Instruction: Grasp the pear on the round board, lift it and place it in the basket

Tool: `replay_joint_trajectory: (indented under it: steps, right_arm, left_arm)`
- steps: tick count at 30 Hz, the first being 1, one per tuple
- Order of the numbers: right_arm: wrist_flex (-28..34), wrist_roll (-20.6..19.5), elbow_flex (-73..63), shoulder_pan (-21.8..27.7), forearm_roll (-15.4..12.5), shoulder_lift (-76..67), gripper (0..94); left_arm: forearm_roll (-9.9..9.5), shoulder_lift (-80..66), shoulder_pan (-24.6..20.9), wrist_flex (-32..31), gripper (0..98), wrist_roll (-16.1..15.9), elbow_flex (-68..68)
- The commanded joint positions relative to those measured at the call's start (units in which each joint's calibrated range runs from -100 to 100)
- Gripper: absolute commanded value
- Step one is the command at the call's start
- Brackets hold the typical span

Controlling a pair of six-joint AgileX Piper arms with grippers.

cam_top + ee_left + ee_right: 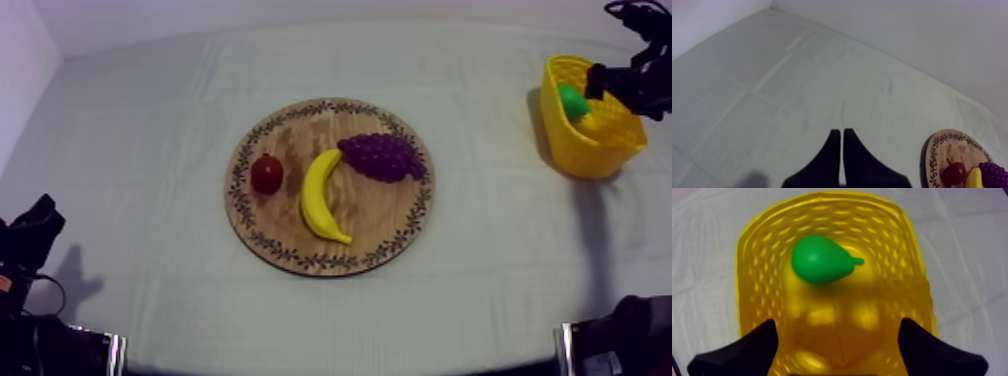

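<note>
On the cloth, the pear lay in the yellow basket beneath the right gripper. Its fingers stood wide apart, empty.

Open cloth — board mid-table

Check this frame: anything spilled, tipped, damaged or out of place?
Nothing stands out. The pear lies inside the upright yellow basket; the banana, grapes and small red fruit rest on the wooden board.
</note>
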Motion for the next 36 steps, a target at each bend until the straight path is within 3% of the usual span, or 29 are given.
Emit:
replay_joint_trajectory:
  steps: [1,8,14,19,23,32,36]
  right_arm:
    - [0.02,2.12,0.13,-0.03,-1.45,-0.01,68.0]
    - [-0.20,3.55,0.53,-0.11,-2.87,-0.21,62.8]
    - [-2.00,4.90,1.11,0.15,-5.53,-0.94,41.2]
    - [-5.73,9.23,2.57,0.77,-10.68,-2.35,15.9]
    - [-7.95,11.26,3.76,1.03,-13.59,-3.93,6.8]
    - [-9.53,12.88,8.25,0.37,-16.17,-9.72,1.1]
    - [-9.78,10.17,12.62,-0.07,-17.67,-15.56,0.8]
  left_arm:
    - [0.00,0.02,-0.02,0.05,0.1,0.00,0.02]
    - [0.00,0.02,-0.02,0.05,0.1,0.00,0.02]
    - [0.00,0.02,-0.02,0.05,0.1,0.00,0.02]
    - [0.00,0.02,-0.02,0.05,0.1,0.00,0.02]
    - [0.00,0.02,-0.02,0.05,0.1,0.00,0.02]
    - [0.00,0.02,-0.02,0.05,0.1,0.00,0.02]
    - [0.00,0.02,-0.02,0.05,0.1,0.00,0.02]
